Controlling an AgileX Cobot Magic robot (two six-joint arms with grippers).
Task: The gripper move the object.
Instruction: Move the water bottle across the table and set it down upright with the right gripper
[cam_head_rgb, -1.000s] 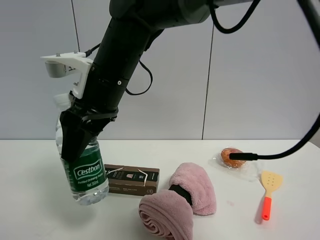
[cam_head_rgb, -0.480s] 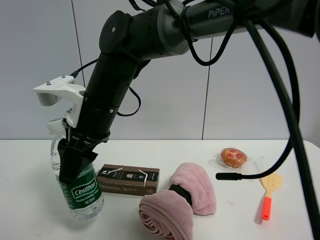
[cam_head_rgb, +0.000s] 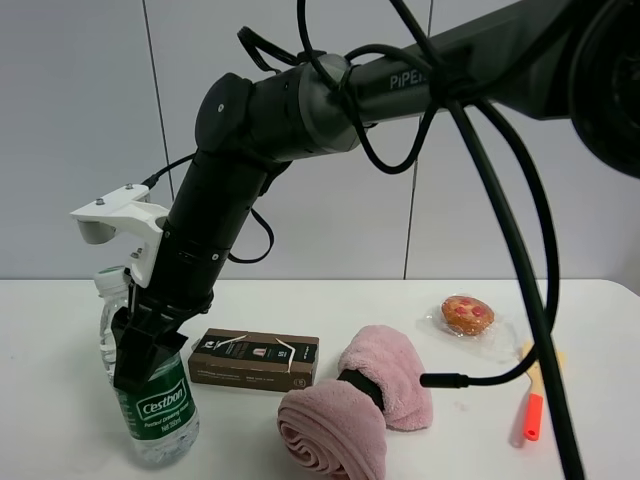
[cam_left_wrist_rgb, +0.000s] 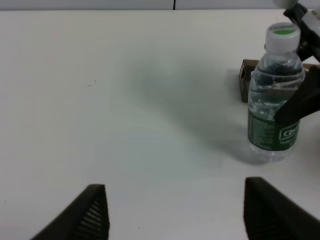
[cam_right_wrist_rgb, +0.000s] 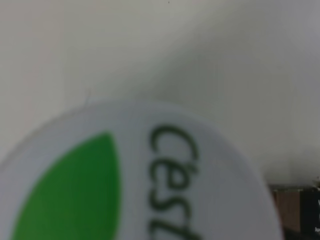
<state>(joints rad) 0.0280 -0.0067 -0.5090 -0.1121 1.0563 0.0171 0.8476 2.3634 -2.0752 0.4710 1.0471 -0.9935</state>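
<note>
Bottle (cam_head_rgb: 160, 410) — clear plastic, green Cestbon label, white green-topped cap.

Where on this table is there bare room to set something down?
Bare table runs behind the brown box, from the bottle to the wrapped muffin. Another open stretch lies between the left pincer and the bottle. Crowded: bottle, box and pink towel sit close along the front, with the right pincer clamped on the bottle.
</note>
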